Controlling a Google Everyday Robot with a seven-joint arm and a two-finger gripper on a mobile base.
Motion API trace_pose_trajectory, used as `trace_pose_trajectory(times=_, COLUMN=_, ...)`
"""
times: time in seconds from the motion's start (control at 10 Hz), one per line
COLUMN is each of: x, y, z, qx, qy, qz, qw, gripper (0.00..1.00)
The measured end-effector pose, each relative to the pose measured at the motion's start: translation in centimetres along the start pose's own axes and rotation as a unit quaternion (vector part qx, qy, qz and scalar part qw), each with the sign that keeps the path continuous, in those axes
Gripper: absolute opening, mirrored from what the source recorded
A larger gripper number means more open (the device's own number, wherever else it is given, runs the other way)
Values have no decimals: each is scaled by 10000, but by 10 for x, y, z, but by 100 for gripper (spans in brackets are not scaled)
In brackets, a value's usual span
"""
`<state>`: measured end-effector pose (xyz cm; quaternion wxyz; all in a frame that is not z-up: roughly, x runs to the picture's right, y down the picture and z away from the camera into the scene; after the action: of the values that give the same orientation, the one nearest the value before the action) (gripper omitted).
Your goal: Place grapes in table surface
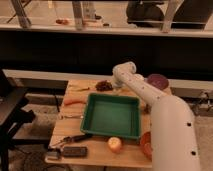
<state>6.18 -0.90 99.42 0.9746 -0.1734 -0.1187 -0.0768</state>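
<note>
Risk, as I judge it: the table surface point(97, 150) is crowded, and the big white arm point(165, 115) hangs over the right side of the green tray point(111, 116). A careless sweep could shove the tray or knock the purple plate point(158, 81) at the far edge. The grapes point(103, 85) lie on the wood at the far side, just behind the tray's back rim, and could be dragged or rolled. Pose: the arm rises from lower right, bends at a rounded joint and turns down. The gripper point(115, 86) sits just right of the grapes; open or closed, cannot tell.
</note>
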Motion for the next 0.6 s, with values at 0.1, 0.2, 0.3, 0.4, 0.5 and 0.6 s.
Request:
trace_pose_trajectory(times=0.1, x=-2, y=-1, z=1, qx=14, qy=6, qz=-23, qw=10000, gripper=80)
trace_pose_trajectory(times=0.2, x=-3, y=-2, z=3, qx=23, qy=18, qz=-44, qw=10000, gripper=80)
trace_pose_trajectory(times=0.3, x=-5, y=-4, z=4, qx=51, qy=26, qz=-67, qw=10000, gripper=80)
trace_pose_trajectory(times=0.4, x=-7, y=-6, z=6, qx=90, qy=45, qz=-115, qw=9999, gripper=80)
trace_pose_trajectory(times=0.5, x=-9, y=-6, z=7, qx=133, qy=61, qz=-169, qw=9998, gripper=80)
trace_pose_trajectory(times=0.6, x=-10, y=-8, z=7, qx=183, qy=92, qz=-221, qw=9995, gripper=80)
